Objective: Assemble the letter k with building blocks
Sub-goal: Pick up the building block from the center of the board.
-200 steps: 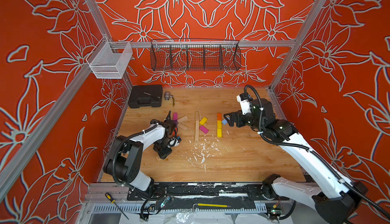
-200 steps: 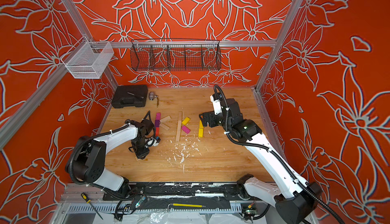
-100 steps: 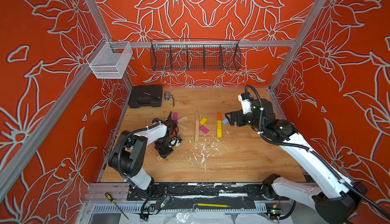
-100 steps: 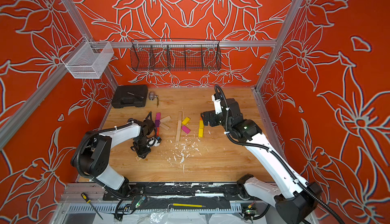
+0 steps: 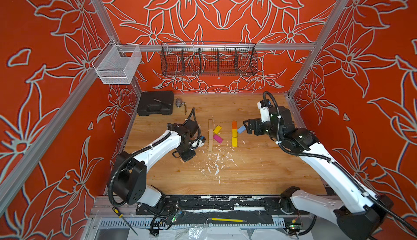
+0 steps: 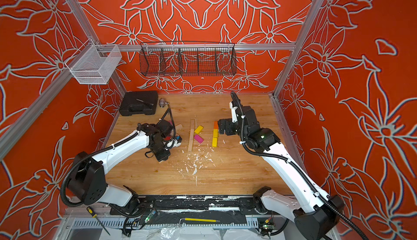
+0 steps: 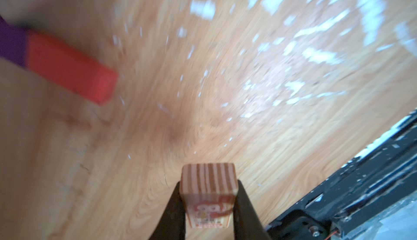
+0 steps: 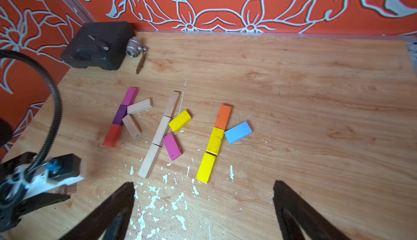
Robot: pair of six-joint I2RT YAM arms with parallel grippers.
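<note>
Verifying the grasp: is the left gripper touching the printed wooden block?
Touching. The left wrist view shows the left gripper clamped on the printed wooden block, pressed against both of its sides with no gap on either side.

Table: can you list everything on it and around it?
Coloured blocks: nine; yellow, magenta, purple, red, orange, blue; on table.
Plain blocks: five, wood, on table.
Printed block: one, wood, in left gripper.
Case: one, black, far corner.
Metal fitting: one, silver, beside case.
Flecks: many, white, near blocks.
Baskets: two, black and white, on rails.
Screwdriver: one, yellow-black handle, front ledge.
Left gripper: one, black, shut on printed block.
Right gripper: one, black, open, above table.
</note>
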